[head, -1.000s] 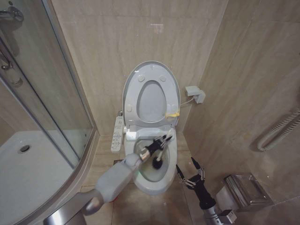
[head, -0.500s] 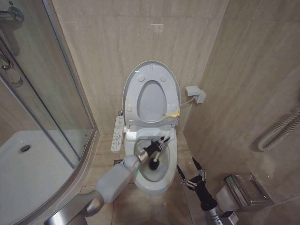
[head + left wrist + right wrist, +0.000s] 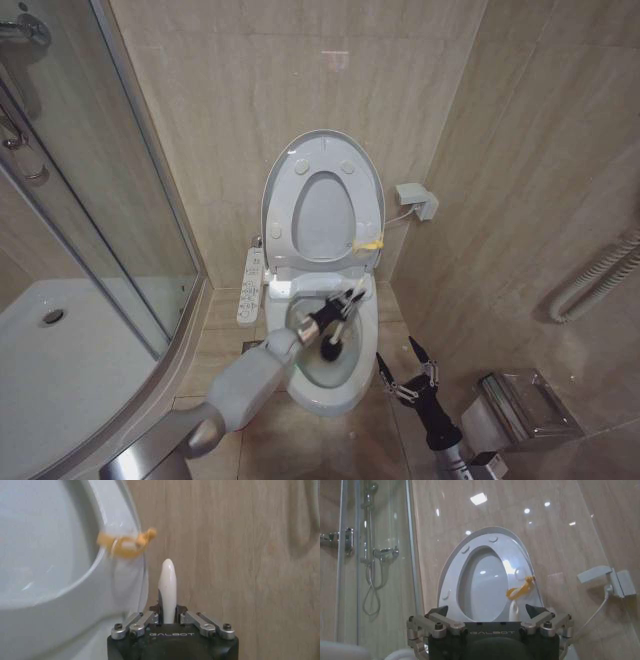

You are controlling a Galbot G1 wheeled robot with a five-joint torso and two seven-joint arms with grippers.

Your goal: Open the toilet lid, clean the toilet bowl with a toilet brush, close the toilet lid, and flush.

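Two arms: left end effector (image 3: pixel 338 310) clenched on brush (image 3: pixel 333 343) handle, head down in bowl (image 3: pixel 325 385) to scrub. Lid (image 3: pixel 322 203) upright vs wall for access. Right end effector (image 3: pixel 404 366) released, idle beside bowl.

Toilet lid (image 3: pixel 322 200): greyish-white underside, with a yellow tie (image 3: pixel 369 243) at its edge. Toilet brush (image 3: pixel 338 325): white handle, dark bristle head. Wall tiles (image 3: pixel 230 120): beige.

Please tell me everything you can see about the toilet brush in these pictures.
The toilet brush has a thin white stick handle, plastic by its look, and a dark round bristle head. The left end effector is shut on the handle, whose rounded tip stands out beyond the fingers. The brush slants down with its head low inside the toilet bowl; whether the head touches the bowl's surface cannot be told.
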